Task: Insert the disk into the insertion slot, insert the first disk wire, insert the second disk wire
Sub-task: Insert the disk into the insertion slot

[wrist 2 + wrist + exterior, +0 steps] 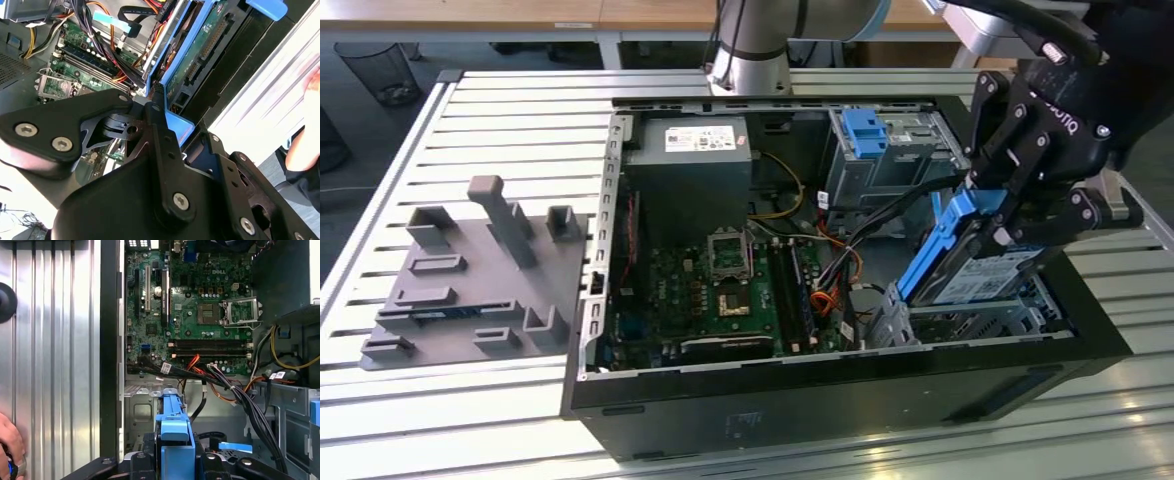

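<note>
In the exterior view my gripper [1003, 222] is shut on the disk [981, 275], a silver drive with a white label in a blue carrier frame [941, 240]. The disk hangs about upright, its lower end just over the insertion slot [967, 320], a low perforated silver cage in the case's near corner at the exterior view's right. The second wrist view has the black fingers [150, 125] clamped on the blue carrier [175, 55], with the disk's green circuit board [210, 40] exposed. In the first wrist view the carrier [175, 437] points at the cage [142, 412]. Loose disk wires [841, 265] lie beside the slot.
The open computer case [854, 390] lies on a slatted metal table [507, 110]. A taller grey cage with a blue bracket [867, 135] stands behind the slot. A grey fixture plate [474, 270] sits at the exterior view's left. A person's hand [10, 447] is near the case.
</note>
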Robot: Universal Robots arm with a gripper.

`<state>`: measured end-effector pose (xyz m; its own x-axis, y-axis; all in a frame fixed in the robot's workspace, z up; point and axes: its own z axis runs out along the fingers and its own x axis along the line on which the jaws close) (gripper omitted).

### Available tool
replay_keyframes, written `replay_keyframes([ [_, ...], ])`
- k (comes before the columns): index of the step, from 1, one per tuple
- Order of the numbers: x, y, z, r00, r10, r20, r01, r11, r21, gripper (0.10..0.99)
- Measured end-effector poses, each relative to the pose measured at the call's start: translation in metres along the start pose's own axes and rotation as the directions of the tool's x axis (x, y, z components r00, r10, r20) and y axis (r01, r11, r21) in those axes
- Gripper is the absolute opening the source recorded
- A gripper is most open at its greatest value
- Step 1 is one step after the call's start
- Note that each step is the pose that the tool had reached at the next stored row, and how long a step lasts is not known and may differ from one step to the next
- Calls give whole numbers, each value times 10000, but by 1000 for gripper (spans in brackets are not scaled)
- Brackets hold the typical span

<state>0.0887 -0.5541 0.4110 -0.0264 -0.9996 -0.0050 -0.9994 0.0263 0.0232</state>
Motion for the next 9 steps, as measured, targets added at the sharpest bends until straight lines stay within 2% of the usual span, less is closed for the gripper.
replay_keyframes([
  [9, 1, -2, 73, 10000, -1, 1, 1, 10000, 0, 369],
])
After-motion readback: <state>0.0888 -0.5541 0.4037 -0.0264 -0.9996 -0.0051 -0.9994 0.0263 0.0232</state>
